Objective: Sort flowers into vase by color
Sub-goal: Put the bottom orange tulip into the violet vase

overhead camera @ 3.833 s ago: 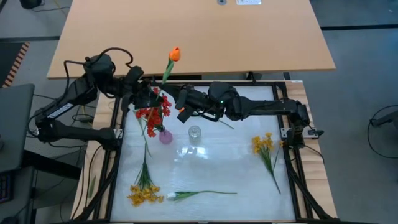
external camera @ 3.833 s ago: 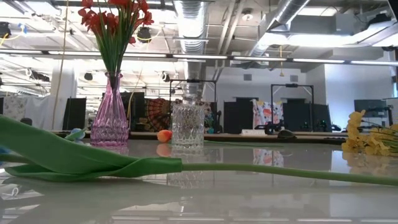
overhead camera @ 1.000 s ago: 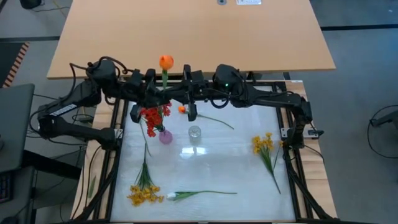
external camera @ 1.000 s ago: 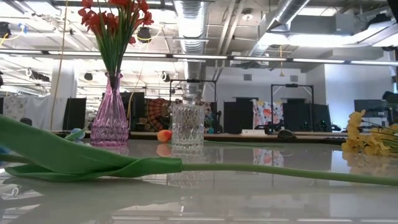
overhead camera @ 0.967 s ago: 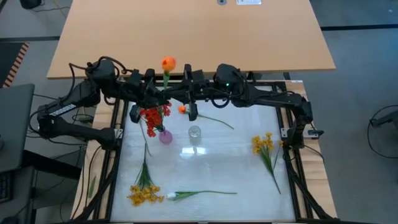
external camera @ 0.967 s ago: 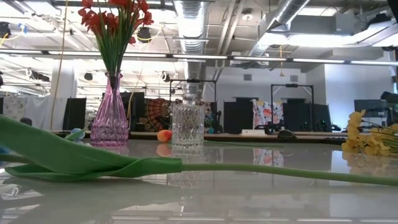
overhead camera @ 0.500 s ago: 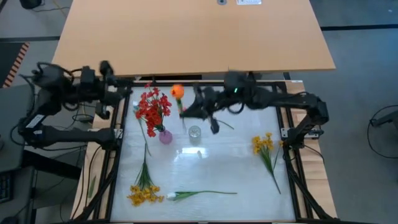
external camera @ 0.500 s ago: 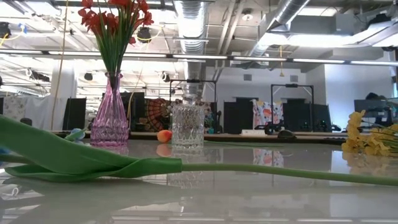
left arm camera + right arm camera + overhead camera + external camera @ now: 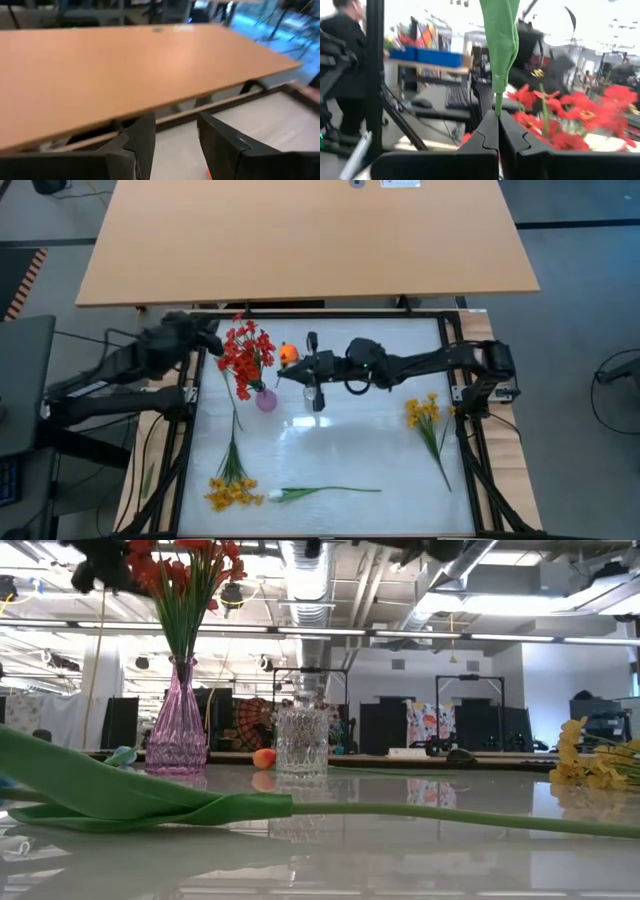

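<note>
My right gripper is shut on an orange tulip, whose bud shows beside it, above the clear glass vase. In the right wrist view the tulip's stem and leaf rise from my right gripper. My left gripper is open at the table's far left, beside the red flowers. Nothing is between its fingers in the left wrist view. The red flowers stand with their stems in the purple vase. Another orange bud lies on the table by the clear vase. My right gripper pinches the orange tulip's green stem between its two fingers, just under the leaf. The fingers come level from the table's right, across the stem. The stem stands upright above them. The part below the fingers is hidden by the gripper.
A white tulip lies along the near edge, with its leaf close to the low camera. Yellow bunches lie near left and at the right. A wooden table stands beyond the far edge.
A second ago both grippers were at the orange tulip over the far edge. The left gripper has drawn away toward the table's left and then come back beside the red flowers. The right gripper has carried the tulip toward the near side, to above the clear vase.
</note>
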Controlling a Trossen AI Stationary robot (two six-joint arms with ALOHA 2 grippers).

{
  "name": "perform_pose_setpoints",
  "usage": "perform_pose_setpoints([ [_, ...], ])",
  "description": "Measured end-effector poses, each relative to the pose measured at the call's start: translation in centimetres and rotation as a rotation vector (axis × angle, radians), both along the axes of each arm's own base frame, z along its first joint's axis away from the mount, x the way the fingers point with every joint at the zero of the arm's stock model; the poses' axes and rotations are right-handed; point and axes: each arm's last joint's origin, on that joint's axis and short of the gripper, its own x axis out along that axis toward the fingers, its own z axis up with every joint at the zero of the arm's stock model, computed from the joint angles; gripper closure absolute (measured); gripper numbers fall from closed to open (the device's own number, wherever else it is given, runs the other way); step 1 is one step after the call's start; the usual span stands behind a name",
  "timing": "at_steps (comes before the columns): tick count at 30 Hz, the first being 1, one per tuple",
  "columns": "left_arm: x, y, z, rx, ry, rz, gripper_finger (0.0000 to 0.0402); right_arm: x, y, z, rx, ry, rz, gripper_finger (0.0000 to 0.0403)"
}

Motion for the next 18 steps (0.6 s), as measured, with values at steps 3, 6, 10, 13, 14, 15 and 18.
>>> perform_pose_setpoints([
  [3, 0.5, 0.5, -2.7, -0.04, 0.085, -0.002, 0.0273, 0.9, 0.0, -1.2, 0.031, -0.046, 0.016, 0.0384],
  [6, 0.8, 0.8, -4.9, -0.115, 0.113, -0.051, 0.0276, 1.4, -0.4, -2.0, 0.037, -0.076, 0.012, 0.0384],
  [10, 1.0, 1.0, -7.1, -0.203, 0.126, -0.099, 0.0276, 1.5, -0.5, -2.2, 0.035, -0.085, 0.008, 0.0384],
  [13, 1.1, 1.1, -7.8, -0.238, 0.106, -0.14, 0.0276, 1.6, -0.5, -2.4, -0.005, -0.065, -0.04, 0.0384],
  [14, 1.1, 1.2, -7.9, -0.245, 0.102, -0.151, 0.0276, 1.6, -0.5, -2.4, -0.015, -0.065, -0.054, 0.0384],
  [15, 1.2, 1.2, -8.1, -0.251, 0.096, -0.163, 0.0276, 1.7, -0.7, -2.5, -0.02, -0.064, -0.062, 0.0384],
  [18, 1.5, 1.4, -8.5, -0.271, 0.094, -0.186, 0.0276, 1.9, -1.0, -2.9, -0.015, -0.06, -0.095, 0.0384],
])
